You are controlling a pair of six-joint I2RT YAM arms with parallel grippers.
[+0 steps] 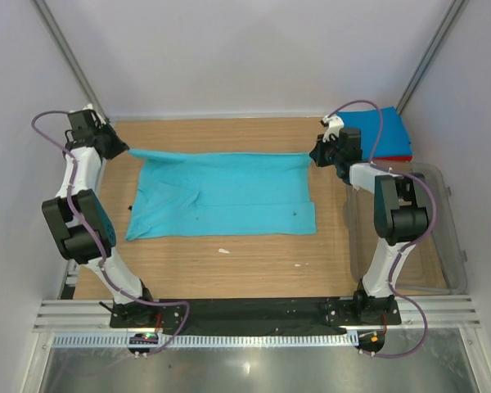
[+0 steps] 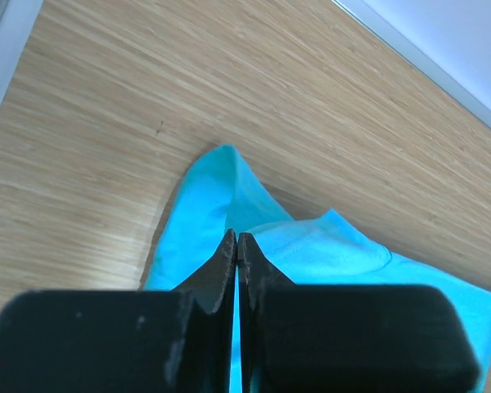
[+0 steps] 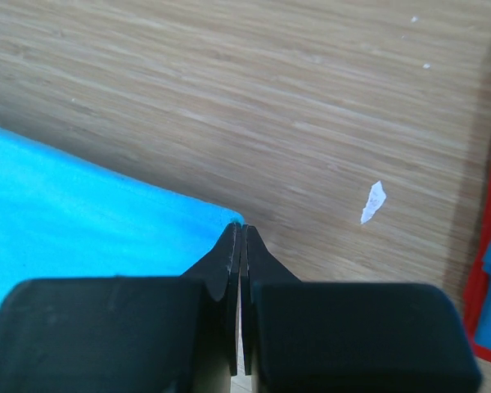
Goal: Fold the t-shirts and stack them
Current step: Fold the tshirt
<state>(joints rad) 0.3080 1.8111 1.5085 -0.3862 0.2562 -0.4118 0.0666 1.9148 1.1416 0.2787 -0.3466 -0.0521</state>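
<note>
I had the left claw and right claw pinched shut on corners of the teal shirt, cloth taut between them, presumably for folding.

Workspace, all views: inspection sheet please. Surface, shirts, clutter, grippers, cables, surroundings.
Surface: wooden table, light grain.
Job's things: turquoise t-shirt spread flat, far edge stretched between the grippers; blue folded shirt on red folded shirt, far right corner.
Clutter: white scraps on the wood; clear tub at the right edge.
Grippers: left gripper shut on the shirt's far left corner; right gripper shut on its far right corner.
Cables: purple cables loop along both arms.
Surroundings: white walls on three sides.
</note>
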